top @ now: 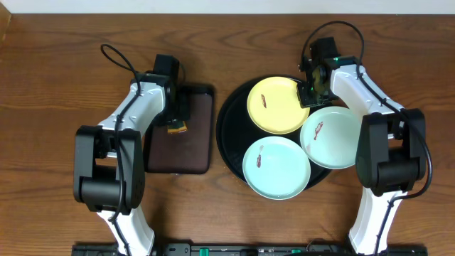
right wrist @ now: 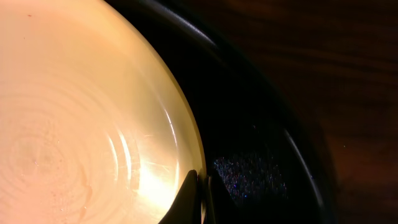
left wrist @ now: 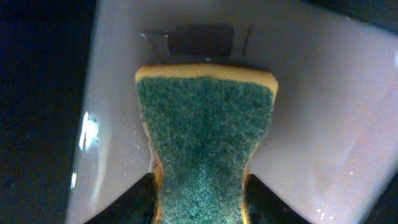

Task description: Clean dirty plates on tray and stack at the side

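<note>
Three plates lie on the round black tray (top: 229, 121): a pale yellow plate (top: 277, 104) at the back and two mint-white plates (top: 276, 168) (top: 333, 136) in front, each with a small reddish smear. My right gripper (top: 307, 92) is shut on the yellow plate's right rim; in the right wrist view its fingers (right wrist: 202, 186) pinch the edge of the yellow plate (right wrist: 81, 112). Over the brown rectangular tray (top: 181, 153), my left gripper (top: 178, 126) grips a green-and-yellow sponge (left wrist: 205, 137), squeezed narrow between the fingers (left wrist: 200, 190).
The brown tray's glossy surface (left wrist: 323, 112) fills the left wrist view under the sponge. The black tray's raised rim (right wrist: 292, 143) and the wooden table (right wrist: 348, 74) lie to the right of the yellow plate. Bare wood surrounds both trays.
</note>
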